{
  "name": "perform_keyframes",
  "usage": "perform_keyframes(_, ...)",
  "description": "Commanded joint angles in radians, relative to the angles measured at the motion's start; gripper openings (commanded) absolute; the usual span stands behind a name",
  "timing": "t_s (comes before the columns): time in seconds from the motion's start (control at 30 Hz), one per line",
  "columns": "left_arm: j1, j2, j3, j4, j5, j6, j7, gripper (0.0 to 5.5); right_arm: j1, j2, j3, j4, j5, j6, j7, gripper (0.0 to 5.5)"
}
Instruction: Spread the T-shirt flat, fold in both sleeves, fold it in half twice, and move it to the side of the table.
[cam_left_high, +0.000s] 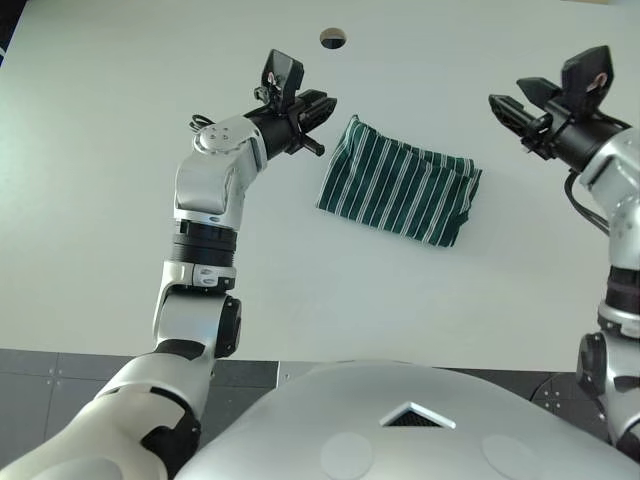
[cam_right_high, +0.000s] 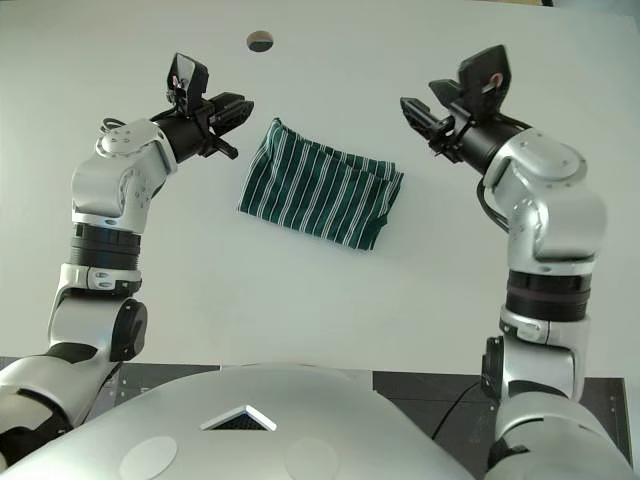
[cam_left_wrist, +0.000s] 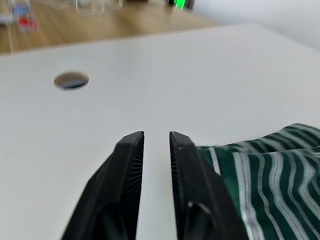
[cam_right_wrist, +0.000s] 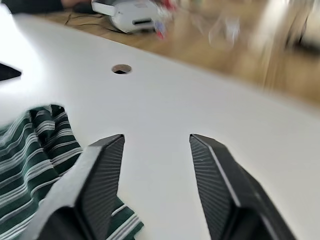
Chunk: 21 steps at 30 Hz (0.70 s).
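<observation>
The T-shirt (cam_left_high: 400, 185), dark green with white stripes, lies folded into a small rectangle on the white table (cam_left_high: 120, 120), slightly right of centre. My left gripper (cam_left_high: 322, 103) hovers just off the shirt's far left corner, open by a narrow gap with nothing between its fingers (cam_left_wrist: 131, 150). In the left wrist view the T-shirt (cam_left_wrist: 270, 170) shows beside those fingers. My right gripper (cam_right_high: 412, 108) hangs above the table past the shirt's far right corner, wide open and empty. In the right wrist view the right gripper (cam_right_wrist: 156, 136) has the T-shirt (cam_right_wrist: 35, 145) lying off to one side.
A small round hole (cam_left_high: 333, 38) sits in the tabletop beyond the shirt. Bare table stretches to the left and in front of the shirt. Past the table's far edge is a wooden floor with a white device (cam_right_wrist: 131, 16) on it.
</observation>
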Motion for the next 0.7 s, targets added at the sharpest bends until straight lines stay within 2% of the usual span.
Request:
perform_keyframes(0.03, 0.056, 0.022, 0.013, -0.076, 0.027, -0.058, 0.033, 0.33, 0.073, -0.022, 0.202, -0.08, -0.234, -0.224, -0.016, 1.73)
perform_keyframes(0.1, 0.09, 0.031, 0.024, -0.124, 0.078, -0.12, 0.101, 0.1, 0.079, 0.0, 0.287, -0.054, -0.342, -0.294, -0.043, 1.37)
perform_keyframes(0.17, 0.144, 0.033, 0.033, -0.193, 0.139, -0.183, 0.184, 0.1, 0.071, 0.04, 0.35, -0.002, -0.436, -0.341, -0.09, 0.98)
perform_keyframes(0.3, 0.287, 0.021, -0.004, -0.356, 0.21, -0.22, 0.266, 0.1, 0.076, 0.11, 0.417, 0.067, -0.558, -0.364, -0.165, 0.14)
perform_keyframes(0.53, 0.365, -0.026, -0.04, -0.432, 0.222, -0.232, 0.3, 0.1, 0.064, 0.206, 0.461, 0.17, -0.65, -0.368, -0.22, 0.14)
perform_keyframes(0.7, 0.374, -0.038, -0.075, -0.444, 0.225, -0.247, 0.29, 0.1, 0.036, 0.225, 0.532, 0.261, -0.778, -0.379, -0.24, 0.14)
